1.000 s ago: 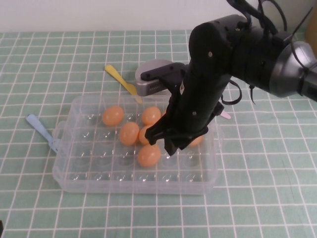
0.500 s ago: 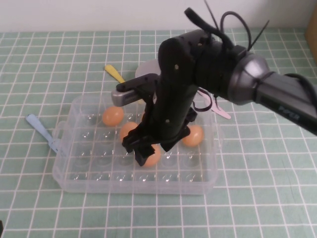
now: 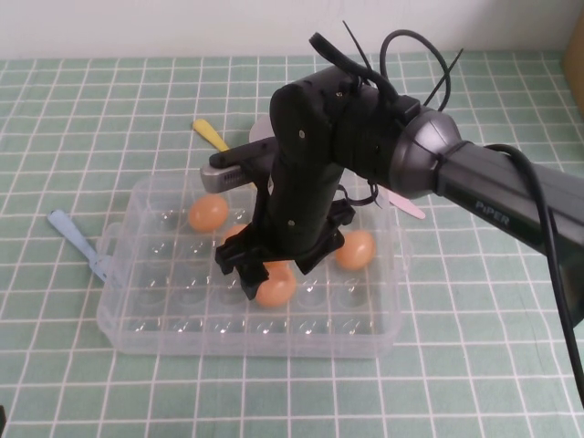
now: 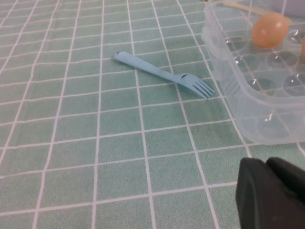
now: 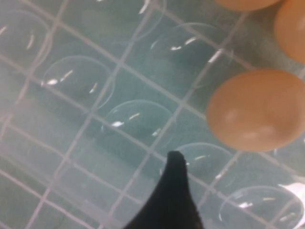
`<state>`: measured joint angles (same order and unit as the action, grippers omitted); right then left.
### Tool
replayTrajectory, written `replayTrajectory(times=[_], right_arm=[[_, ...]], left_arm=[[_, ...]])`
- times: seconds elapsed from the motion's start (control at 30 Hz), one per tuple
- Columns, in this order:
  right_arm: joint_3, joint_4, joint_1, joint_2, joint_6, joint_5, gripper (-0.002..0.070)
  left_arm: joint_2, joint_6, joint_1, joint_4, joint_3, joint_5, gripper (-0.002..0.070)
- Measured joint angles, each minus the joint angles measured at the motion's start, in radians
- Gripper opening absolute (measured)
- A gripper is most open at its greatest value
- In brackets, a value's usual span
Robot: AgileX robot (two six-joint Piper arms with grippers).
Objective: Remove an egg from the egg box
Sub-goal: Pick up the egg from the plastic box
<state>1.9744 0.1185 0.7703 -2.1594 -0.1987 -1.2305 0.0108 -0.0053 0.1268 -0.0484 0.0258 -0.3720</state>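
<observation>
High view: right gripper (image 3: 258, 274) low inside egg box (image 3: 137, 333) mid-table, spread wide over egg (image 3: 276, 286); reach step, next close gently.

Left wrist view: left gripper (image 4: 271, 195) parked near fork (image 4: 164, 75), opening unclear.

Right wrist view: egg beside fingertip (image 5: 175, 164).

We see a large clear plastic egg box (image 3: 119, 315) with glossy, shining dimples. The small orange-tan egg (image 3: 276, 287) looks smooth with a soft sheen. The thin light-blue plastic fork (image 4: 164, 75) looks matt. The green checked table cover (image 3: 474, 365) seems matt cloth.
</observation>
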Motion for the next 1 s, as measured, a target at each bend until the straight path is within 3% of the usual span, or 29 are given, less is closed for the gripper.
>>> replayTrajectory(times=[0.33,1.0], right_arm=[[0.002,-0.024,0.0,0.0,-0.196,0.0,0.056],[0.0,-0.001,0.002,-0.055,-0.267,0.034,0.056]], left_arm=[[0.0,0.0,0.0,0.0,0.0,0.0,-0.0003],[0.0,0.0,0.0,0.0,0.0,0.0,-0.0003]])
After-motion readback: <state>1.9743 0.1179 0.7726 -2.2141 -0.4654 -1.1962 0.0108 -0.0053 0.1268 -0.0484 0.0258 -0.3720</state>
